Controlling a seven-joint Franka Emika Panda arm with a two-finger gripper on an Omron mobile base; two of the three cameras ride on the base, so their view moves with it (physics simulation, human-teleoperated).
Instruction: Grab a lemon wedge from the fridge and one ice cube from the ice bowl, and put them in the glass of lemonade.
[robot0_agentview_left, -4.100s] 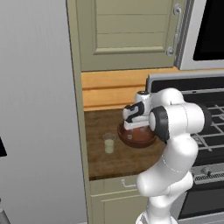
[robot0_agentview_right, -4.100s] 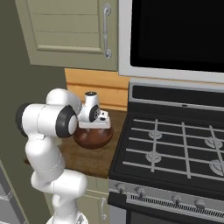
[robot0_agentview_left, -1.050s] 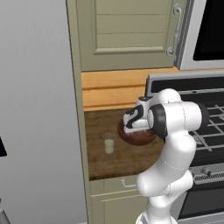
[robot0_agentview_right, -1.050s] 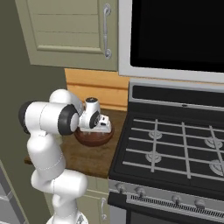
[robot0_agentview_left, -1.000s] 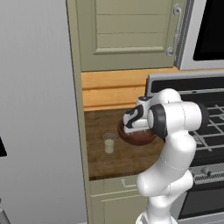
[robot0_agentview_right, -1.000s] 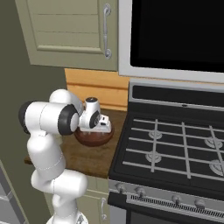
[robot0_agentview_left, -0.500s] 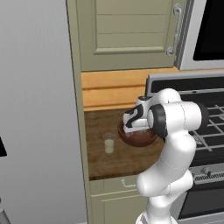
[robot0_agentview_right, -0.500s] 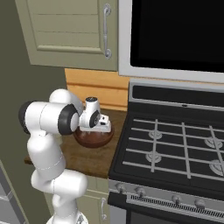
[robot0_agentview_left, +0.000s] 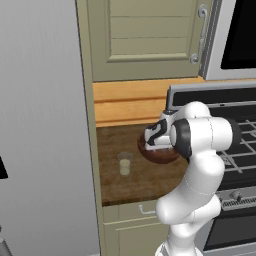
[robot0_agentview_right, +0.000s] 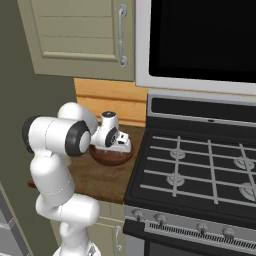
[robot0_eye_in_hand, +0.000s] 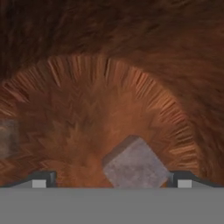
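Tool (robot0_eye_in_hand: 112, 181) jaws stand fully spread with nothing held, and the hand view looks straight down into the ice bowl (robot0_eye_in_hand: 87, 100), where a grey ice cube (robot0_eye_in_hand: 134, 164) lies on the reddish-brown floor of the bowl between the two finger tips (robot0_eye_in_hand: 43, 178), somewhat nearer the right-hand one. A second pale block (robot0_eye_in_hand: 6, 138) shows at the left edge of that view, well apart from the first. By my reading the ice-cube step is in hand and the tool is poised just above its target, not yet gripping. In the left base view the tool (robot0_agentview_left: 156, 141) hangs low over the ice bowl (robot0_agentview_left: 160, 154), which sits on the wooden surface (robot0_agentview_left: 112, 180) just beside the stove (robot0_agentview_left: 240, 145). The glass of lemonade (robot0_agentview_left: 124, 163) stands on the same surface, near the bowl on its fridge side and apart from it. The fridge (robot0_agentview_left: 45, 125) fills the left of that view, its wall flush against the surface's end. From the right base view the tool (robot0_agentview_right: 116, 141) again sits over the bowl (robot0_agentview_right: 111, 155). Next, I judge, the tool should centre on the cube, sink a little so the tips bracket its sides, close, lift clear of the rim, and carry it across to the glass. I cannot tell whether the lemon wedge is already in the drink.
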